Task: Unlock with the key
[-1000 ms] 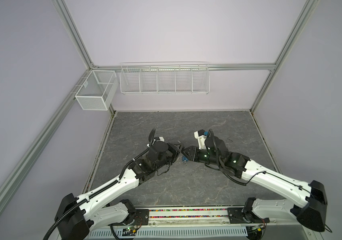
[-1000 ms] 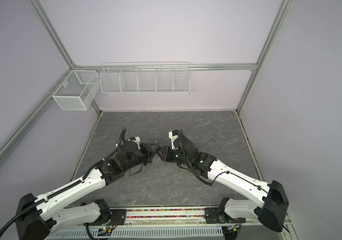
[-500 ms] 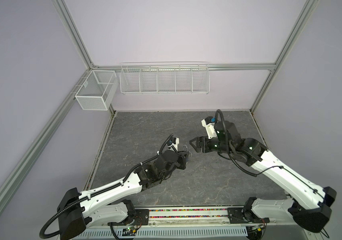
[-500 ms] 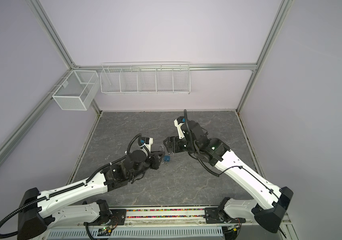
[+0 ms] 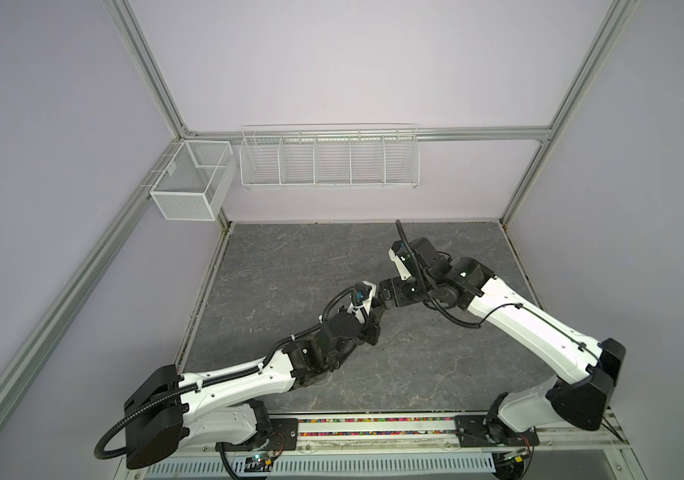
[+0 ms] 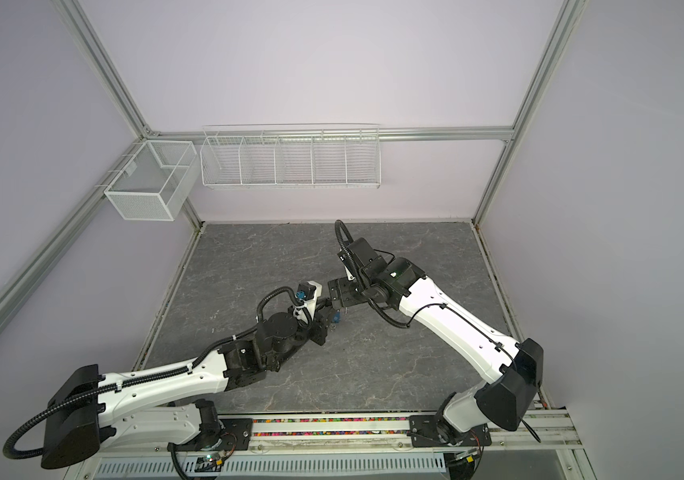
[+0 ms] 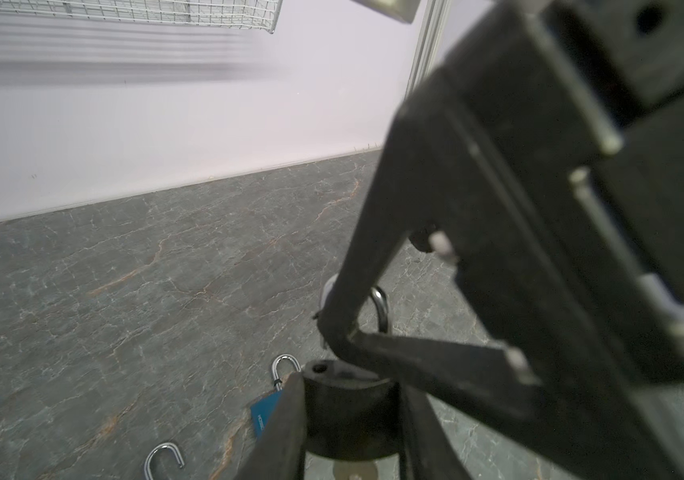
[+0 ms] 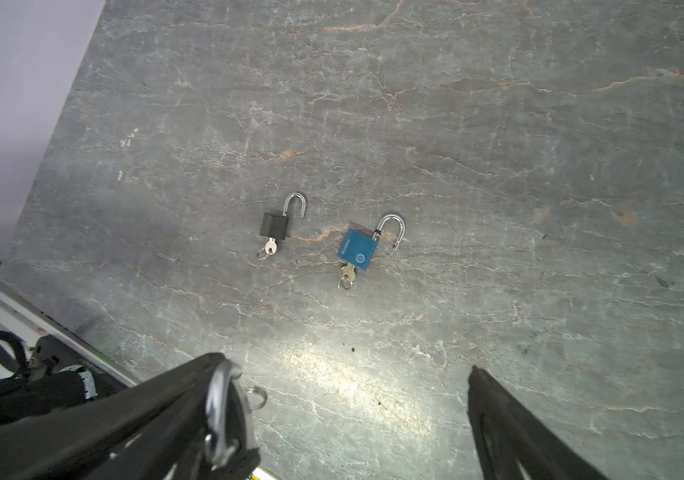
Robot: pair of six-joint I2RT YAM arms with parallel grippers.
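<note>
My left gripper point(image 7: 350, 382) is shut on the body of a black padlock point(image 7: 350, 419), with its key point(image 7: 352, 471) sticking out of the far end. The steel shackle point(image 7: 382, 307) is raised, and an empty shackle hole shows in the body's top. In both top views my right gripper point(image 5: 385, 297) hangs right beside the left gripper point(image 5: 369, 328) at the table's middle. In the right wrist view the right gripper point(image 8: 344, 365) stands wide open. The held padlock's shackle point(image 8: 219, 407) lies against one of its fingers point(image 8: 157, 415), with nothing between the jaws.
A small black padlock point(image 8: 275, 224) and a blue padlock point(image 8: 357, 249) lie side by side on the grey stone table point(image 8: 498, 166), both with shackles swung open and keys inserted. A long wire basket point(image 5: 329, 160) hangs on the back wall and a mesh box point(image 5: 190, 180) on the left wall.
The right gripper has opened wide. The right arm lifted back, then came down beside the left gripper again. The left arm moved right, still gripping the black padlock.
</note>
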